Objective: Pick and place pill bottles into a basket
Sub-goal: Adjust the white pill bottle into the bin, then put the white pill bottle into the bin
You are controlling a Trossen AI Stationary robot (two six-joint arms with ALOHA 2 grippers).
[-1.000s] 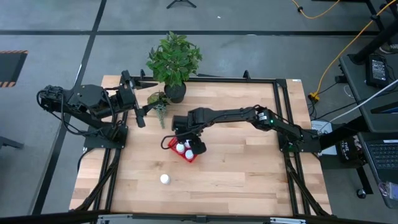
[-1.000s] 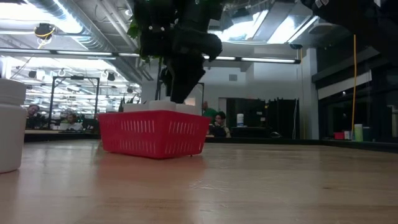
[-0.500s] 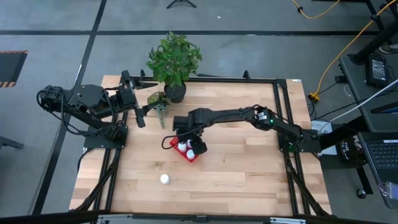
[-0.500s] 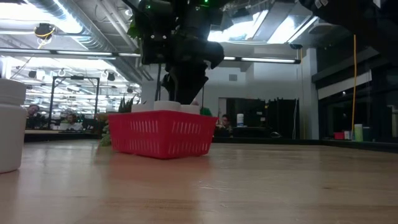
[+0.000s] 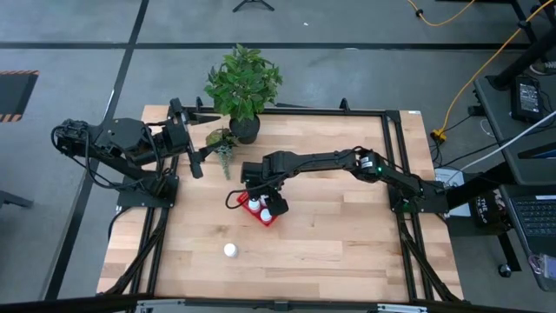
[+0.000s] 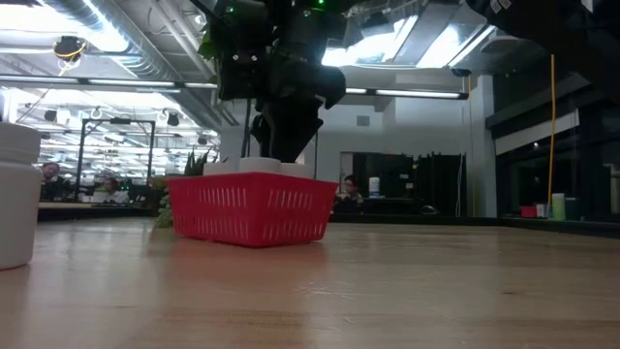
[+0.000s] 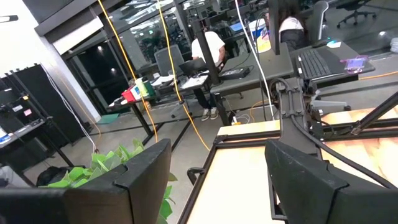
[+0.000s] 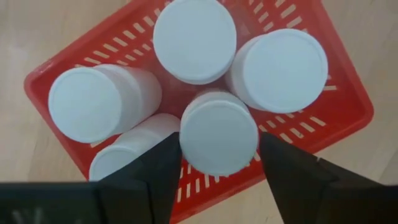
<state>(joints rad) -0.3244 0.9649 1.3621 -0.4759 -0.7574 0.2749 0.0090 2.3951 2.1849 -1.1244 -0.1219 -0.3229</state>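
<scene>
The red basket (image 8: 339, 124) stands mid-table (image 5: 241, 200) with several white pill bottles in it. My right gripper (image 8: 221, 140) points down into it, open. Its fingers stand on either side of one upright bottle (image 8: 219, 132), which rests among the others. The bottles (image 8: 134, 146) in the basket stand upright. In the low view the gripper (image 6: 286, 145) rises from the basket (image 6: 252, 208). Another pill bottle (image 5: 230, 250) stands alone on the table nearer the front edge, large at the low view's left (image 6: 15, 194). My left gripper (image 7: 217, 168) waits open and level at the table's far left (image 5: 198, 139). My right gripper's fingers (image 8: 168, 165) come from above and lie close beside the cap (image 8: 249, 143) of the upright bottle. Whether they touch it I cannot tell. The bottle stands inside the basket.
A black pot (image 5: 244, 129) with a leafy plant stands at the table's far edge. A smaller plant (image 5: 221, 143) stands beside it, close to my left gripper. Bare wood lies to the right and front of the basket.
In the low view the red basket has slid a little toward the table's right edge, together with my right gripper above it, and has then stayed put.
</scene>
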